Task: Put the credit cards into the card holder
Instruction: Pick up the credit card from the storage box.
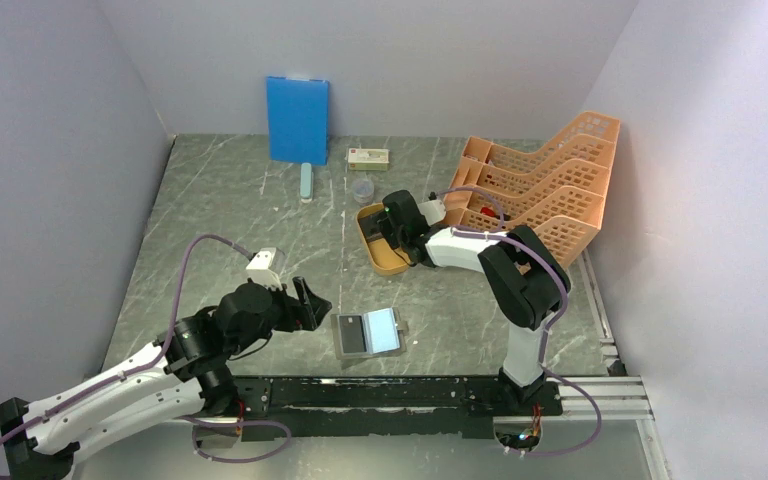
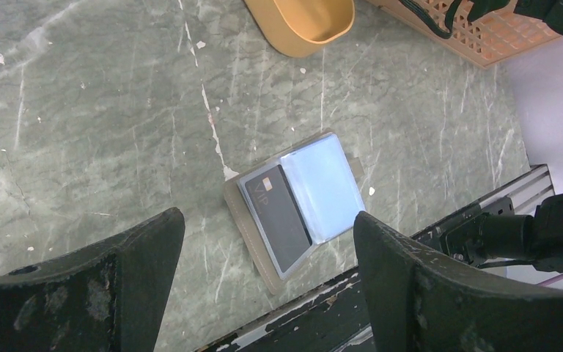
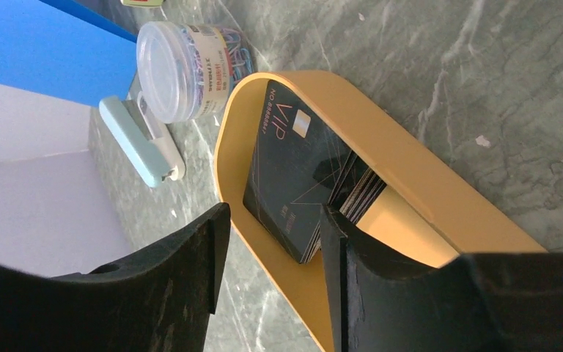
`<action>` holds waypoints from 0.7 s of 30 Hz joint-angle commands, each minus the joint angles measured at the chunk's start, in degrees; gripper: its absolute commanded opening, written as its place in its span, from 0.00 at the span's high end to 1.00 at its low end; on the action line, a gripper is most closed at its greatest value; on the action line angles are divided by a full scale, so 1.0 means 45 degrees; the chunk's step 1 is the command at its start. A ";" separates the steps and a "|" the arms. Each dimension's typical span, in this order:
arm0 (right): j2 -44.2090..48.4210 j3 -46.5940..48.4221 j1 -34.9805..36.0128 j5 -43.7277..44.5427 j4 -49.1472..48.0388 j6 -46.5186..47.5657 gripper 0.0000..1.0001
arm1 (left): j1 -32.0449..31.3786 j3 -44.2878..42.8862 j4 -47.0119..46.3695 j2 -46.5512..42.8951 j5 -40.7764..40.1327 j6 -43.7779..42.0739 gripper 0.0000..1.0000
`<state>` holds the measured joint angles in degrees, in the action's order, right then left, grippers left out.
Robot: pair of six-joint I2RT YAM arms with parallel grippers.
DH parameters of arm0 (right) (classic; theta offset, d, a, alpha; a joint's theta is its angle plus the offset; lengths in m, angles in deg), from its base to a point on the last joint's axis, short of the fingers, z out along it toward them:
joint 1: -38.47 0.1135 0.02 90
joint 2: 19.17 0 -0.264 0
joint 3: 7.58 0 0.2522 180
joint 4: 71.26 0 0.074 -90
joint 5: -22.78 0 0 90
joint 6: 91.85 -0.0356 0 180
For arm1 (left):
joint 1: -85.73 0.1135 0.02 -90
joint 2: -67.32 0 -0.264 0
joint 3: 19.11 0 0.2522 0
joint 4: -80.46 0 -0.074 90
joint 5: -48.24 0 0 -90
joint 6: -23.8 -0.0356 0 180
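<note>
The card holder [image 1: 368, 333] lies open on the table near the front edge, pale shiny inner faces up. In the left wrist view one black card [image 2: 278, 216] sits in the left sleeve of the card holder [image 2: 322, 183]. My left gripper [image 1: 305, 300] is open and empty, above and left of it [image 2: 267, 218]. The stack of black credit cards [image 3: 300, 169] lies fanned in the orange oval tray [image 3: 425, 191]. My right gripper [image 3: 275, 214] is open and low over the tray [image 1: 380, 262]. One finger [image 3: 337, 242] is against the stack's edge; the other is over the tray rim.
A clear jar of paper clips [image 3: 183, 70] and a pale stapler [image 3: 139, 143] sit just beyond the tray. A blue board [image 1: 298, 118] and a white-and-green box [image 1: 369, 157] are at the back wall. An orange file rack [image 1: 545, 185] stands right. A black rail [image 1: 410, 395] runs along the front edge.
</note>
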<state>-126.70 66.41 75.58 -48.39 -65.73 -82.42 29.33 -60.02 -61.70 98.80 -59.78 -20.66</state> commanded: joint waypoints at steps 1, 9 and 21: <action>-0.0214 0.0193 0.0201 0.0556 0.0600 0.0060 0.47 | -0.0032 0.0103 0.0218 -0.0024 -0.0294 0.0111 0.11; -0.0222 0.0332 0.0343 0.0582 0.0950 0.0114 0.43 | -0.0027 0.0127 0.0180 0.0093 -0.0192 0.0199 0.11; 0.1393 -0.0684 0.0430 0.0865 0.1138 0.0523 0.42 | -0.0033 0.0289 0.0257 -0.0195 -0.0214 0.0310 0.11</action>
<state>-122.81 64.66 77.28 -46.62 -61.88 -80.70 29.33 -59.81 -60.83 98.45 -59.81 -19.78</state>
